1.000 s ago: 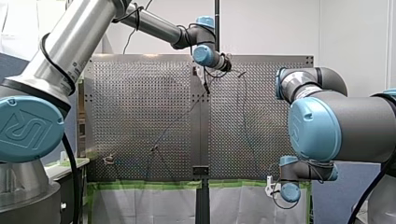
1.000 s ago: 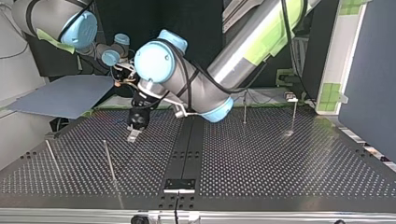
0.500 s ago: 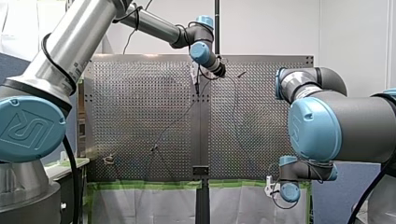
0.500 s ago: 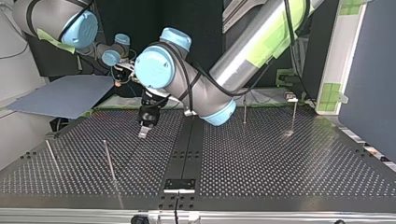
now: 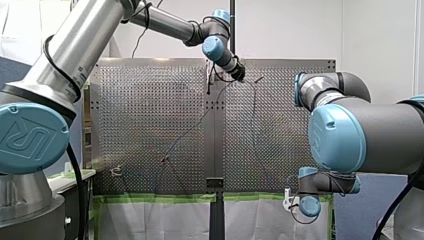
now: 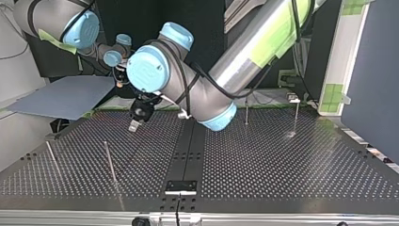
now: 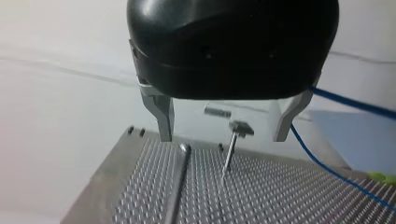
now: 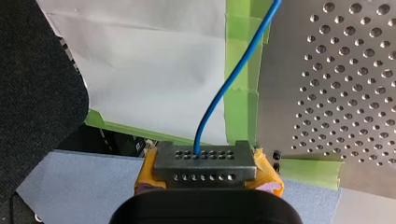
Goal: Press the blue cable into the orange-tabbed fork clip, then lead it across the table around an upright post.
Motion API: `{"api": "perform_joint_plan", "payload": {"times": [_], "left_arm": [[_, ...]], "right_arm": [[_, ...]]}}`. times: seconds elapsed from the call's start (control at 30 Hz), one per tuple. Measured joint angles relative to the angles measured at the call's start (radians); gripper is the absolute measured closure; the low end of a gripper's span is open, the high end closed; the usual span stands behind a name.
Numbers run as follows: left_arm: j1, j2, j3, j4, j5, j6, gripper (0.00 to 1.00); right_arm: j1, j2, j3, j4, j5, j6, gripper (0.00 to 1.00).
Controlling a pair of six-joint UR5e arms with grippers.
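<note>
**Left gripper open over the posts, right gripper clamped on a block with holes**

My left gripper [image 7: 225, 138] hangs above the perforated table [image 7: 280, 196]. Its metal fingers [image 7: 163, 119] stand wide apart with nothing between them. Ahead of it, framed in the gap, stands a headed upright post [image 7: 229, 154]. A plain post [image 7: 180, 172] rises ahead of one finger. The table's edge and a corner lie just beyond both posts, with a pale wall past them. On the gripper's own side of the posts the bare perforated surface spreads out below it.

The blue cable [image 7: 336, 175] passes just outside the other finger and slants down over the table. Its line slips behind that fingertip, so I cannot tell whether the two touch.

My right gripper [image 8: 205, 161] sits off the table, with the table's edge just beside it. Its yellow pads [image 8: 145, 175] are closed on a grey block with holes. The cable rises from the gripper and curves away along the green tape [image 8: 238, 70] on that edge. A white sheet [image 8: 140, 56] hangs on the gripper's other side.

In the top view my left arm's bulk covers most of the right gripper. In the front view the cable is only a faint thin line, and its course over the table is hard to follow. A small fitting [image 5: 116, 171], well apart from both grippers, is too small to identify.
</note>
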Motion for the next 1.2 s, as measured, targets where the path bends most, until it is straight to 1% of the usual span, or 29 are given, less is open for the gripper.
{"api": "perform_joint_plan", "payload": {"times": [0.07,0.17,0.37,0.47,0.6,0.9,1.0,1.1,1.2], "left_arm": [[0.000,0.000,0.018,-0.019,0.019,0.012,0.00],[0.000,0.000,0.048,-0.049,0.049,0.005,0.00],[0.007,-0.004,0.102,-0.102,0.103,-0.040,0.00],[0.011,-0.005,0.129,-0.109,0.130,-0.067,0.00],[0.018,-0.006,0.156,-0.081,0.171,-0.108,0.00],[0.039,-0.007,0.162,0.007,0.259,-0.198,0.00],[0.042,-0.007,0.162,0.032,0.268,-0.224,0.00],[0.043,-0.008,0.162,0.049,0.263,-0.254,0.00],[0.044,-0.018,0.164,0.051,0.257,-0.284,0.00]], "right_arm": [[0.001,0.000,0.000,0.000,0.000,0.000,1.00],[0.002,0.000,0.000,0.001,0.000,0.000,1.00],[0.003,0.000,0.000,0.001,0.000,0.000,1.00],[0.003,0.000,0.000,0.001,0.000,0.000,1.00],[0.003,0.000,0.000,0.001,0.000,0.000,1.00],[0.005,0.000,0.000,0.005,0.000,-0.001,1.00],[0.006,0.000,0.000,0.006,0.000,-0.001,1.00],[0.006,0.000,0.000,0.007,0.000,0.000,1.00],[0.006,0.000,0.000,0.007,0.000,0.000,1.00]]}}
